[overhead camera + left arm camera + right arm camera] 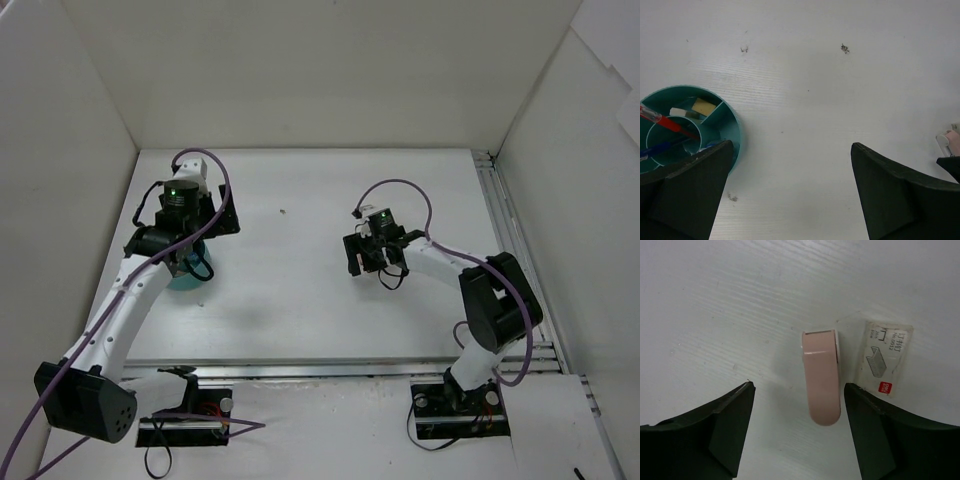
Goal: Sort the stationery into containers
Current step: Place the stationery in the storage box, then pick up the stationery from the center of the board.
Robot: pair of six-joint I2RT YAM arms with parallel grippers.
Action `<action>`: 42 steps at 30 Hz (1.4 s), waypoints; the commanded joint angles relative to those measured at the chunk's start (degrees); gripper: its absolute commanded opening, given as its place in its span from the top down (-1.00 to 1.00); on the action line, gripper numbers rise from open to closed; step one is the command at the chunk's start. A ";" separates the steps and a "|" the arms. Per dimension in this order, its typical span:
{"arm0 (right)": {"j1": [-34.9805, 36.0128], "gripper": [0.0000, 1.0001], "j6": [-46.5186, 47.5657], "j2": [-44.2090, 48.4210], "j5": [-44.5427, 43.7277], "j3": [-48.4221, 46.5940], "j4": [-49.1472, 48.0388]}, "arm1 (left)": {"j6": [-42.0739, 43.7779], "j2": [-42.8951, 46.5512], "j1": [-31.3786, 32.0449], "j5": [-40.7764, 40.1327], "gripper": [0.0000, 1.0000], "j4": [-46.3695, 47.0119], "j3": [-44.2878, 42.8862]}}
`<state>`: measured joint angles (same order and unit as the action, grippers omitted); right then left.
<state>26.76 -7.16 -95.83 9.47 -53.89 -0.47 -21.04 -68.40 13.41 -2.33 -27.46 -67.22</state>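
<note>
The teal container (736, 131) sits on the table at the lower left of the left wrist view, and a part of it shows under the left arm (183, 283). Its compartments hold a red pen (671, 124), a blue pen (658, 149), a tan eraser (704, 106) and a white eraser (677, 112). My left gripper (791, 145) (215, 220) hangs open and empty just right of the container. A pink oblong piece of stationery (822, 380) lies flat between the fingers of my open right gripper (799, 386) (369, 262), close to the right finger, with a gap on both sides.
A clear box of staples (885, 356) lies right beside the pink item, partly under the right finger. White walls enclose the table on three sides. A metal rail (505, 235) runs along the right edge.
</note>
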 commanded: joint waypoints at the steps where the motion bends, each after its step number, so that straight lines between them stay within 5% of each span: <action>1: 1.10 -0.29 0.39 -0.32 -1.21 -3.77 -0.85 | 1.35 2.04 0.21 1.01 -0.99 3.82 0.60; 5: 1.27 0.36 0.21 -0.94 -2.97 -3.94 -0.85 | 1.26 3.10 0.21 1.10 -0.99 3.64 1.39; 6: 1.19 0.66 -0.13 -0.76 -3.67 -3.94 -0.76 | 1.26 3.10 0.21 1.10 -0.99 3.73 1.56; 9: 1.45 0.94 -0.31 1.69 -3.07 -3.59 -0.41 | 1.35 3.10 0.21 1.62 -0.99 3.82 1.65; 14: 1.54 1.00 2.58 8.71 1.14 -1.22 -1.20 | 2.14 1.87 0.21 11.80 -0.99 7.15 2.53; 20: 0.40 1.00 3.56 15.67 35.09 3.08 -15.33 | 7.22 -0.42 1.97 38.58 -0.99 19.53 6.65; 25: -2.15 1.00 -7.51 14.45 54.05 1.60 -30.28 | 12.76 -1.20 6.18 58.54 -0.99 30.18 10.53; 34: 0.39 1.00 -7.79 13.48 64.44 -1.83 -30.73 | 14.45 -7.79 9.79 68.33 -0.96 34.75 7.90; 42: 0.83 1.00 -7.61 13.65 66.29 -1.92 -30.64 | 15.32 -8.16 9.79 72.55 -0.09 35.46 7.81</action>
<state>27.22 -14.37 -83.40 71.46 -52.80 -26.02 -7.53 -78.85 23.24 65.67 1.89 -56.27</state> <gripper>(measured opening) 0.276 0.578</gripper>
